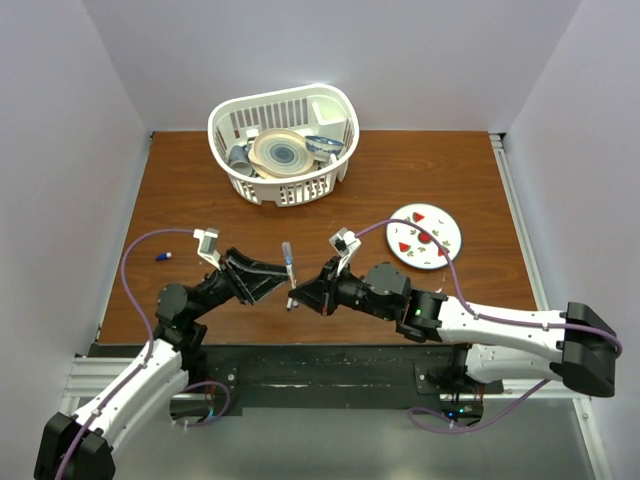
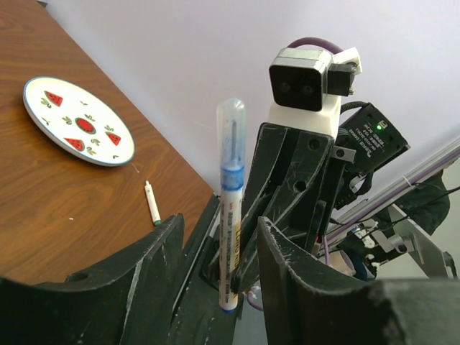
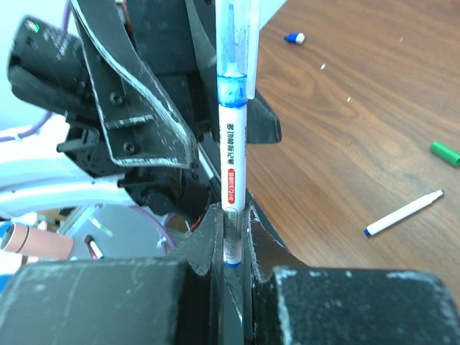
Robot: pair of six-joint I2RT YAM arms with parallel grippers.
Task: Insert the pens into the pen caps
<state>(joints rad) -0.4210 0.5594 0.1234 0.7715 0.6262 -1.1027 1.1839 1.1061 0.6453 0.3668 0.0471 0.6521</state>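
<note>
"One pen (image 3: 231, 165) is held at a slant between the two arms," said the first. "The right gripper (image 3: 231, 241) is pinched tight on its bottom end."

"And the left gripper (image 2: 219, 226)?" asked the second.

"Its fingers (image 2: 154, 277) are apart, and the pen shows in the gap between them. A see-through cap (image 2: 231, 133) covers the blue tip."

"What else?"

"A blue cap (image 3: 294, 37), a green cap (image 3: 445, 152) and a second pen (image 3: 402, 213) lie loose on the table (image 3: 359, 108)."
</note>
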